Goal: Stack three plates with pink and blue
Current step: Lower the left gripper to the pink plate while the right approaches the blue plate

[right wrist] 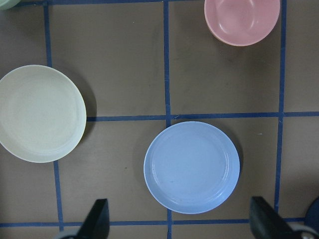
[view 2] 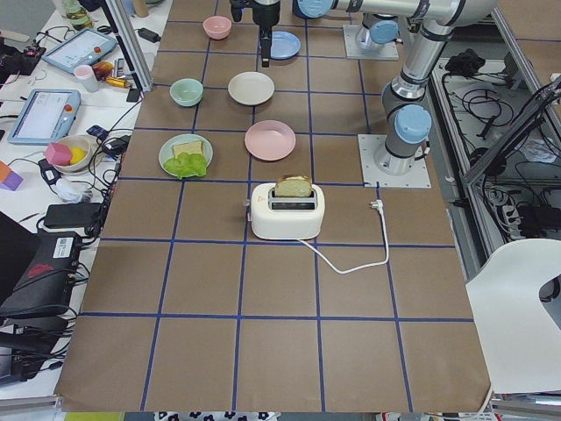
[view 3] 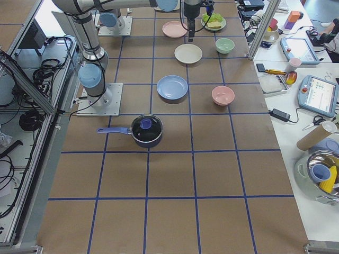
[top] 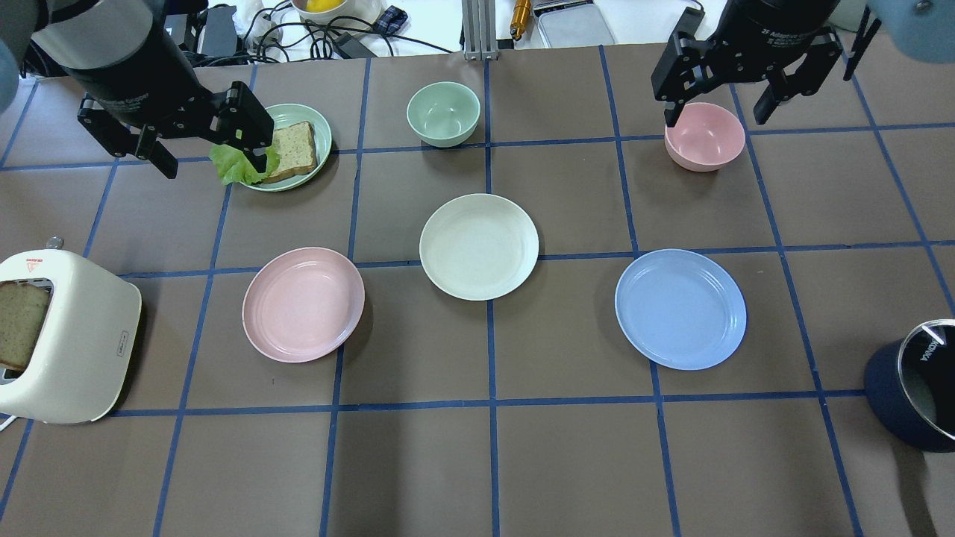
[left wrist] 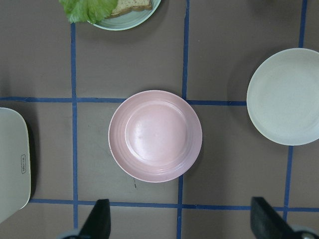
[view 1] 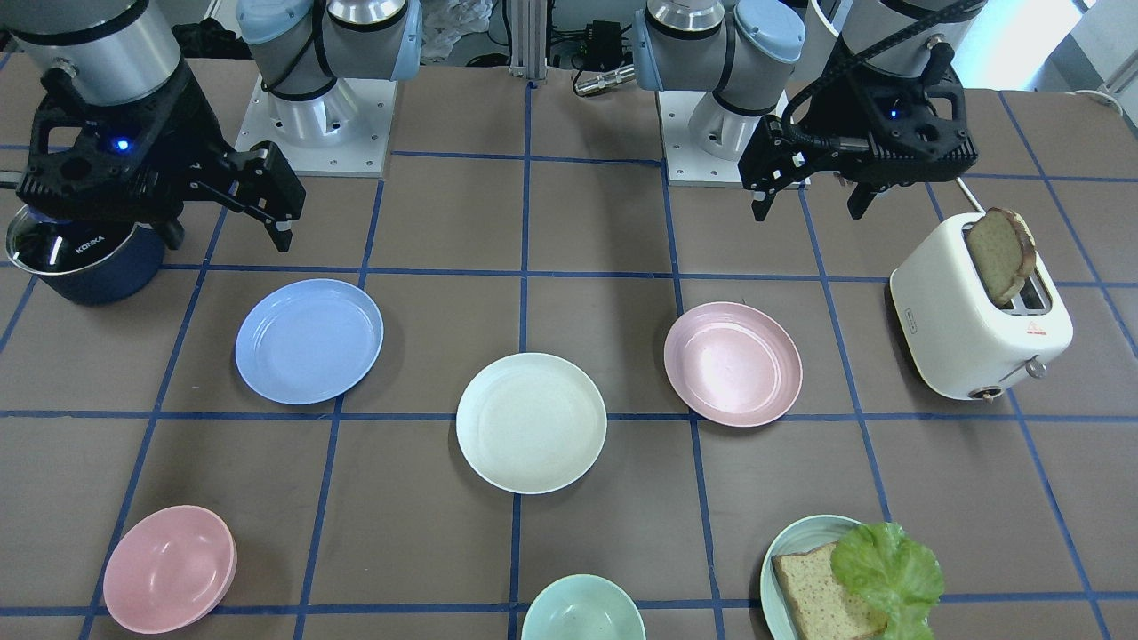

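Observation:
Three plates lie apart in a row on the brown table: the pale pink plate (top: 303, 304), the cream-white plate (top: 478, 246) and the light blue plate (top: 680, 309). My left gripper (top: 213, 153) is open and empty, high over the table. In the left wrist view, the pink plate (left wrist: 155, 135) lies below and ahead of its fingers (left wrist: 97, 221). My right gripper (top: 716, 112) is open and empty, also high. In the right wrist view, the blue plate (right wrist: 192, 167) lies below it and the cream plate (right wrist: 40, 113) off to the side.
A white toaster (top: 63, 335) with a bread slice stands at the left edge. A pale green plate (top: 319, 123) with bread and lettuce, a green bowl (top: 443, 113) and a pink bowl (top: 705, 138) sit at the far side. A dark pot (top: 914, 384) stands at the right edge.

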Available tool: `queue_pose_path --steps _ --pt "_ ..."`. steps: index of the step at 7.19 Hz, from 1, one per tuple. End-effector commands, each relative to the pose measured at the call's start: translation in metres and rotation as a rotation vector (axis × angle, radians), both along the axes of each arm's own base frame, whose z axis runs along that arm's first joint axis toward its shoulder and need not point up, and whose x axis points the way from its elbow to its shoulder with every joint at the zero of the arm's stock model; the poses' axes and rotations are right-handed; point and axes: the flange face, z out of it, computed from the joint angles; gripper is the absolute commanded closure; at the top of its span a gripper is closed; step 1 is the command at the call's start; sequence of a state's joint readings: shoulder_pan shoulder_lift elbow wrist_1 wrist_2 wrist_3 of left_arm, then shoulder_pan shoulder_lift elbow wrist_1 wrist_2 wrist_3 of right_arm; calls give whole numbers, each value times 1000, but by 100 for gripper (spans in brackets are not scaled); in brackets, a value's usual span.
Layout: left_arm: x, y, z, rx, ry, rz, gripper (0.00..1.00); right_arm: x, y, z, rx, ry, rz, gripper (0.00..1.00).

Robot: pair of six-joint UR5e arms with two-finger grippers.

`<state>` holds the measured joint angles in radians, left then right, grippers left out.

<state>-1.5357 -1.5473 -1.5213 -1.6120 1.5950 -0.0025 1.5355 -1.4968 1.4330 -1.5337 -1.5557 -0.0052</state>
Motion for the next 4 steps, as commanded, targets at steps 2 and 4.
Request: queue_pose_path --steps 2,4 --pt "12 0 -44 52 10 -107 0 -48 -23 -29 55 -5 -85 0" --pt "28 1 -103 20 16 -104 0 -82 -17 -75 136 -13 -58 0"
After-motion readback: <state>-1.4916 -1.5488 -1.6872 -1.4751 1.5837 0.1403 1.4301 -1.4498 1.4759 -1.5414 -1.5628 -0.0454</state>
